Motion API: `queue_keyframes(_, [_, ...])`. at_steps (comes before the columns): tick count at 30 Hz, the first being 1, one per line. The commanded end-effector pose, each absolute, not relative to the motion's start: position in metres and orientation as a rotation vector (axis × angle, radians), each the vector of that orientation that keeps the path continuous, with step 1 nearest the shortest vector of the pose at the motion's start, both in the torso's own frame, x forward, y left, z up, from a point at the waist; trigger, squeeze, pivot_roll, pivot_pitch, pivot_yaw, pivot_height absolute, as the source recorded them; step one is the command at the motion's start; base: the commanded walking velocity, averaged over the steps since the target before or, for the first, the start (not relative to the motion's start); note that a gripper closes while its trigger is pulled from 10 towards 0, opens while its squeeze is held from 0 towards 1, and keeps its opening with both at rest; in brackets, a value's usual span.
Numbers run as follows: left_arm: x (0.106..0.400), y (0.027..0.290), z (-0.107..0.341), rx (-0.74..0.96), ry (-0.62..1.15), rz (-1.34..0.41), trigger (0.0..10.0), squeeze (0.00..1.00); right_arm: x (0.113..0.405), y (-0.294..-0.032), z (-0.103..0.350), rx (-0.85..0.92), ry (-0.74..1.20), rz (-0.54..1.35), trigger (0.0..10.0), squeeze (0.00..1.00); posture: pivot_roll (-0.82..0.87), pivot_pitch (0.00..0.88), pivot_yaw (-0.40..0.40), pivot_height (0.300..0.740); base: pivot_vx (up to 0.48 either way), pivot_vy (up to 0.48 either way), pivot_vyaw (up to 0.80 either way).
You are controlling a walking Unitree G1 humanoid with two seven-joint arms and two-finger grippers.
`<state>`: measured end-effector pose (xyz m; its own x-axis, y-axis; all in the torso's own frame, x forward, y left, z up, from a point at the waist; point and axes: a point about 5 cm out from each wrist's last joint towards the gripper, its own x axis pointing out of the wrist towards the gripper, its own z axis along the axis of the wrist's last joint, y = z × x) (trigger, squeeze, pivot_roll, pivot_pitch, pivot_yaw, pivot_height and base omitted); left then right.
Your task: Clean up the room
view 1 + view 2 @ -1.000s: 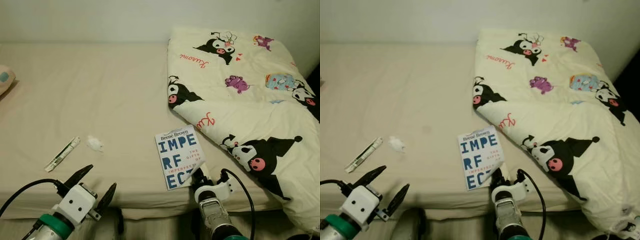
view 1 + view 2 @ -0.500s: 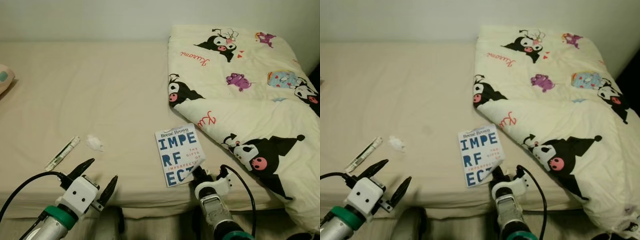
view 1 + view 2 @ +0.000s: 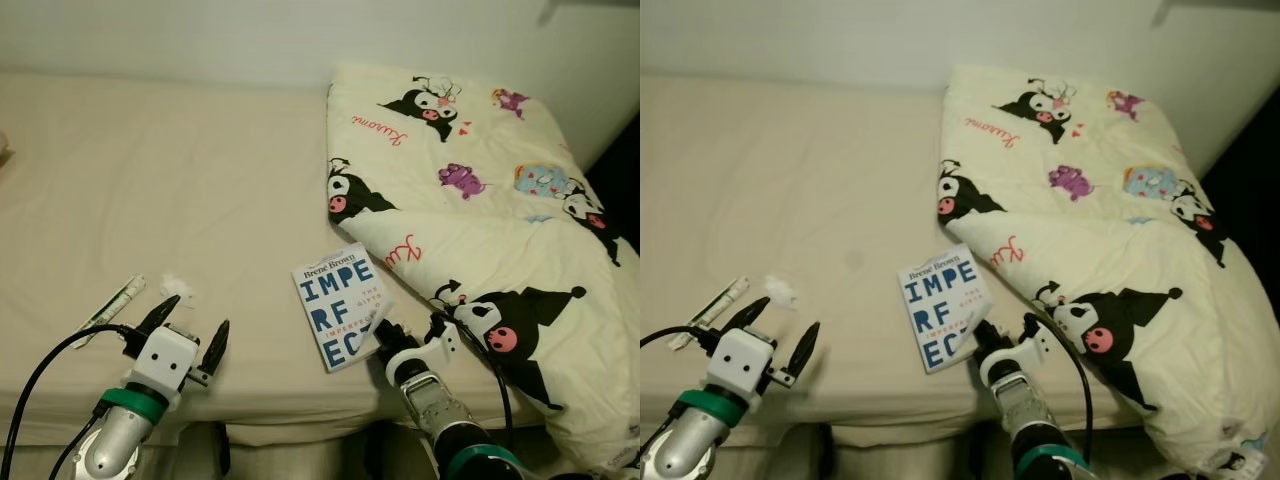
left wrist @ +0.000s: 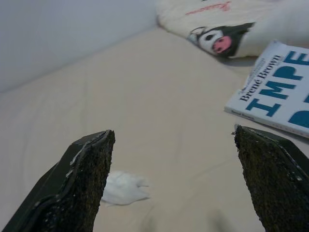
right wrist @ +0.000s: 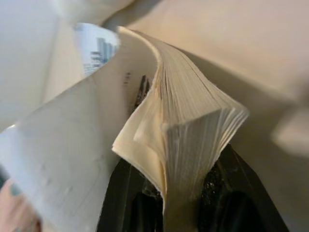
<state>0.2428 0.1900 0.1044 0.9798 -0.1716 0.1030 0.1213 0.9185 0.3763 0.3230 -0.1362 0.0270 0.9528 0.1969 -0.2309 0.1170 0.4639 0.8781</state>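
Since a second ago your head camera has swung a little: the whole scene sits further left and lower in view, and the dark gap beyond the duvet now shows at far right. Against the book, the right gripper has stayed clamped on its near corner; the left gripper has come up and forward onto the bed edge.

Left to right, as you see it now:

- Pen-like stick (image 3: 110, 306) lies on the bed (image 3: 180, 190) near the front edge, with the crumpled white tissue (image 3: 178, 289) just beside it.
- Left gripper (image 3: 188, 330) hovers over the bed's front edge, arm reaching up from below, fingers spread wide with nothing between them. The tissue lies just ahead of its left finger; your left wrist view shows it beside that fingertip (image 4: 91, 159).
- Book (image 3: 338, 318), white cover with blue letters, lies flat near the front edge, its far corner against the duvet.
- Right gripper (image 3: 388, 334) reaches up from below the bed edge and pinches the book's near right corner; your right wrist view shows pages (image 5: 193, 140) bent and fanned between the fingers.
- Cartoon-print duvet (image 3: 470, 200) is heaped over the bed's right side.
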Motion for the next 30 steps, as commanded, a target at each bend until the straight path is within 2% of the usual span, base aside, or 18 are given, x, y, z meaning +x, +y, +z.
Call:
queue_keyframes(1, [0.243, 0.192, 0.097, 0.344, -0.095, -0.124, 10.0, 0.00, 0.325, -0.131, 0.031, 1.107, 0.307, 0.109, 0.0, 0.00, 0.10, 0.000, -0.017, 0.588, 0.000, 0.000, 0.00])
queue_keyframes(8, [0.251, 0.187, 0.093, 0.317, -0.088, -0.117, 10.0, 0.00, 0.334, -0.132, 0.051, 1.169, 0.193, 0.147, 0.0, 0.00, 0.07, 0.000, -0.023, 0.588, 0.000, 0.000, 0.00])
queue_keyframes(13, [0.258, 0.185, 0.097, 0.297, -0.115, -0.089, 10.0, 0.00, 0.333, -0.125, 0.055, 1.176, 0.198, 0.207, 0.0, 0.00, 0.07, 0.000, -0.032, 0.588, 0.000, 0.000, 0.00])
queue_keyframes(20, [0.262, 0.187, 0.099, 0.281, -0.120, -0.064, 10.0, 0.00, 0.336, -0.119, 0.067, 1.271, 0.159, 0.289, 0.0, 0.00, 0.09, 0.000, -0.030, 0.588, 0.000, 0.000, 0.00])
queue_keyframes(25, [0.267, 0.193, 0.098, 0.211, -0.084, 0.020, 10.0, 0.00, 0.336, -0.113, 0.072, 1.172, 0.159, 0.306, 0.0, 0.00, 0.08, 0.000, -0.026, 0.588, 0.000, 0.000, 0.00])
queue_keyframes(26, [0.269, 0.192, 0.094, 0.219, -0.047, 0.021, 10.0, 0.00, 0.336, -0.110, 0.075, 1.146, 0.160, 0.328, 4.1, 0.00, 0.08, 0.000, -0.026, 0.588, 0.000, 0.000, 0.00])
queue_keyframes(28, [0.269, 0.192, 0.091, 0.226, -0.021, 0.019, 10.0, 0.00, 0.336, -0.107, 0.077, 1.129, 0.161, 0.343, 4.1, 0.00, 0.08, 0.000, -0.026, 0.588, 0.000, 0.000, 0.00])
queue_keyframes(29, [0.270, 0.191, 0.090, 0.242, -0.004, 0.015, 10.0, 0.00, 0.336, -0.105, 0.081, 1.110, 0.150, 0.364, 10.0, 0.00, 0.08, 0.000, -0.022, 0.588, 0.000, 0.000, 0.00])
queue_keyframes(30, [0.271, 0.192, 0.089, 0.253, 0.015, 0.024, 10.0, 0.00, 0.336, -0.103, 0.086, 1.096, 0.121, 0.376, 10.0, 0.00, 0.08, 0.000, -0.018, 0.588, 0.000, 0.000, 0.00])
